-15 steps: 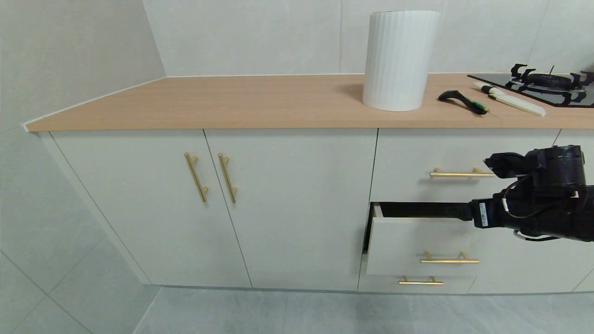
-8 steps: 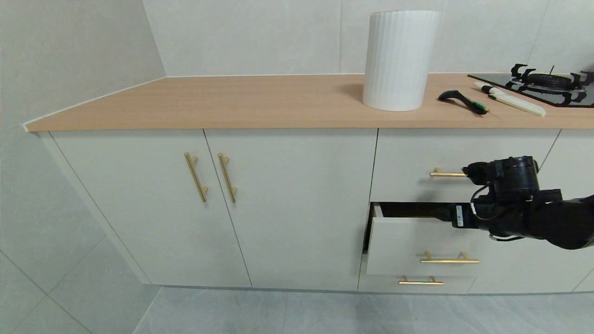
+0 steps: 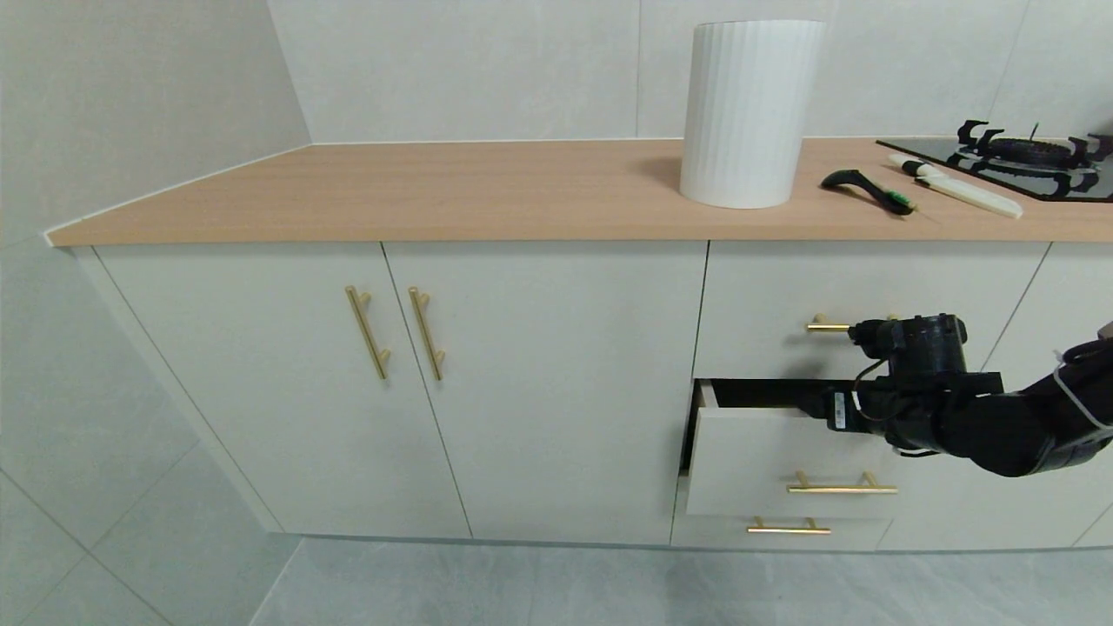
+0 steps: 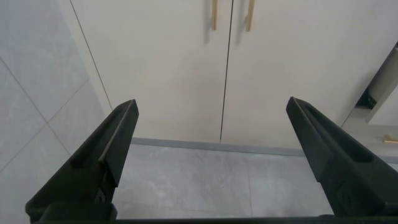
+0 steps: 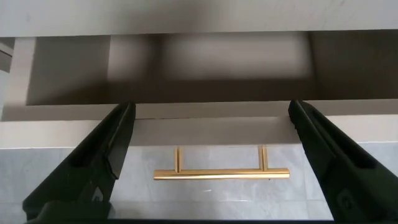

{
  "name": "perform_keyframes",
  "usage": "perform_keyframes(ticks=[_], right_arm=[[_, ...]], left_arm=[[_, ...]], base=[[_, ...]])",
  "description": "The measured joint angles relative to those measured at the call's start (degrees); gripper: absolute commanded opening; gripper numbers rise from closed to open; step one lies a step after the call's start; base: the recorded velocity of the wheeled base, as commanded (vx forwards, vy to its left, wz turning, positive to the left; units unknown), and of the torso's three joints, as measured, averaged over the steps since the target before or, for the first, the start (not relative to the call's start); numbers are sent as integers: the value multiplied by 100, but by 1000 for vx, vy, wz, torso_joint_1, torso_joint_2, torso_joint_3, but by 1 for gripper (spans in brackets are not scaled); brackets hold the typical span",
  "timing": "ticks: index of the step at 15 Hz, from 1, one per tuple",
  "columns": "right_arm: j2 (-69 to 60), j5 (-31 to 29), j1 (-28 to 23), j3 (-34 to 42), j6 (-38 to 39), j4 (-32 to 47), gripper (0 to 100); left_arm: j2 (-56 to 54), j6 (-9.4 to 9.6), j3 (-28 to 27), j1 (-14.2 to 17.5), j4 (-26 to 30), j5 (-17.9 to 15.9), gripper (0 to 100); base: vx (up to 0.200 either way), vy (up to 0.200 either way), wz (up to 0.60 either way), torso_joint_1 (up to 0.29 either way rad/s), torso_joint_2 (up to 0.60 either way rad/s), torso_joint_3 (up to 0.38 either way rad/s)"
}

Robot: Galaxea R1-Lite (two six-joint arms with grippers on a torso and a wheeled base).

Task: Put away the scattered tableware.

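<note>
A black-handled utensil with a green tip and a white knife lie on the wooden counter, to the right of a tall white ribbed container. Below them the middle drawer is pulled partly out. My right gripper is at the drawer's dark opening, above its front panel. Seen from the right wrist, the right gripper is open and holds nothing, with the drawer's gold handle below it. My left gripper is open and holds nothing, and it faces the cupboard doors and the floor.
A black gas hob sits at the counter's far right. Two cupboard doors with gold handles are to the left of the drawers. A shut top drawer lies above the open one and a lower handle beneath it. Grey tiled floor lies below.
My right arm has moved left and a little down, sliding its gripper further left along the open drawer's gap. The drawer and the utensils have stayed put.
</note>
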Motion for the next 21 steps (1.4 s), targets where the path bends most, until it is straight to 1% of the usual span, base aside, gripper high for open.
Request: perform_keyframes(ticks=[2, 5, 10, 12, 15, 19, 21], right_arm=[[16, 0, -2, 22, -27, 18, 100], [-33, 2, -4, 33, -51, 405, 100], [-354, 24, -4, 11, -126, 1486, 100], [-535, 20, -4, 20, -150, 2036, 100], [-791, 16, 5, -5, -163, 2480, 100], [-1163, 17, 72, 13, -178, 3615, 100], [-1285, 17, 124, 28, -218, 3883, 100]], left_arm=[[0, 0, 0, 0, 0, 2, 100], [0, 0, 0, 0, 0, -2, 100], [0, 0, 0, 0, 0, 0, 100], [0, 2, 0, 0, 2, -2, 100], [0, 2, 0, 0, 0, 5, 100], [0, 0, 0, 0, 0, 2, 100], [0, 0, 0, -2, 2, 0, 100]], base=[[0, 0, 0, 0, 0, 0], [0, 0, 0, 0, 0, 0], [0, 0, 0, 0, 0, 0], [0, 0, 0, 0, 0, 0], [0, 0, 0, 0, 0, 0], [0, 0, 0, 0, 0, 0], [0, 0, 0, 0, 0, 0]])
